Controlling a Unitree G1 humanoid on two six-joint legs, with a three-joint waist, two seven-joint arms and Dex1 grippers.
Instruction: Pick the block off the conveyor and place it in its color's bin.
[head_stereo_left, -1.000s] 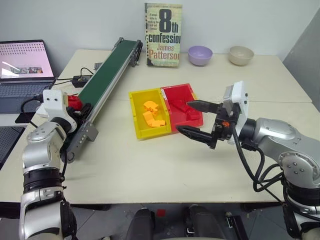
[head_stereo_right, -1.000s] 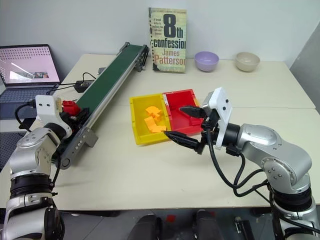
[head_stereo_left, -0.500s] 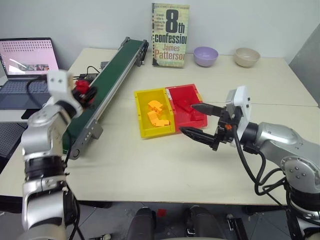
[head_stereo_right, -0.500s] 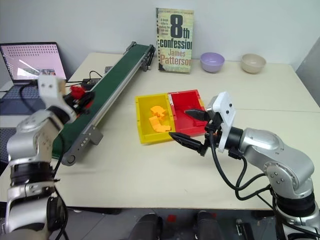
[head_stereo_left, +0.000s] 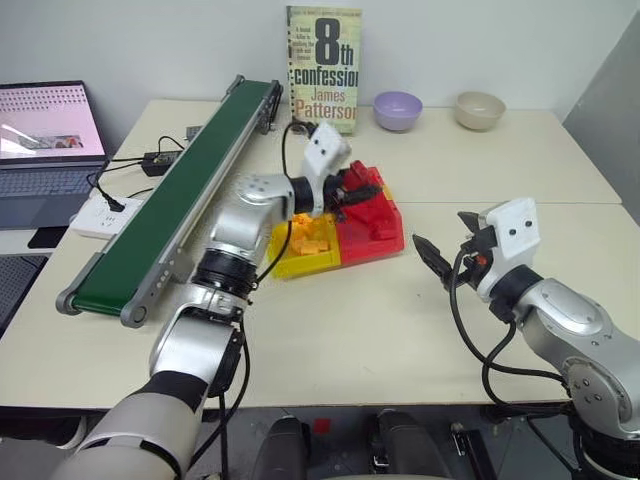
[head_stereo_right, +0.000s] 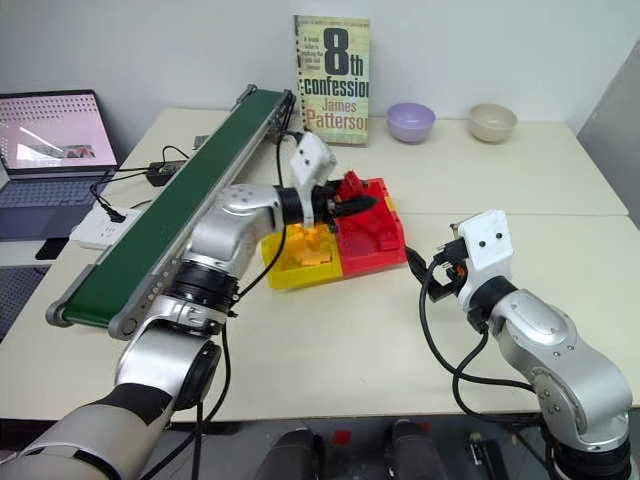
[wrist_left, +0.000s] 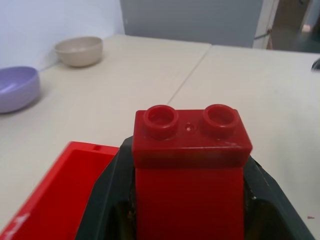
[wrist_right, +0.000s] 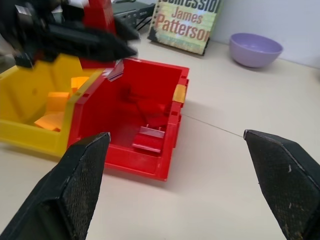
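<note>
Step in hand: carry-to-bin, nearly done. Left claw (head_stereo_left: 352, 190) pinches the block (wrist_left: 190, 165) between its black fingers (wrist_left: 107, 200); the left wrist view shows the red brick clamped with its studs clear of the claw. The block hangs over the far part of the red bin (head_stereo_left: 392, 236), not yet released. The bin sits on the counter (head_stereo_left: 330, 330), joined to the yellow bin (head_stereo_left: 290, 262), which holds orange pieces (head_stereo_left: 312, 243). Red pieces already lie in the red bin. The conveyor (head_stereo_left: 170, 195) is bare, well apart from the block.

Right claw (head_stereo_left: 440, 262) hovers just beside the red bin with fingers spread wide, holding nothing.

Next move, as I judge it: keep the block inside the red walls, lower a bit, spread the left claw to drop. Risk: release near the rim, block bounces out onto the counter.
</note>
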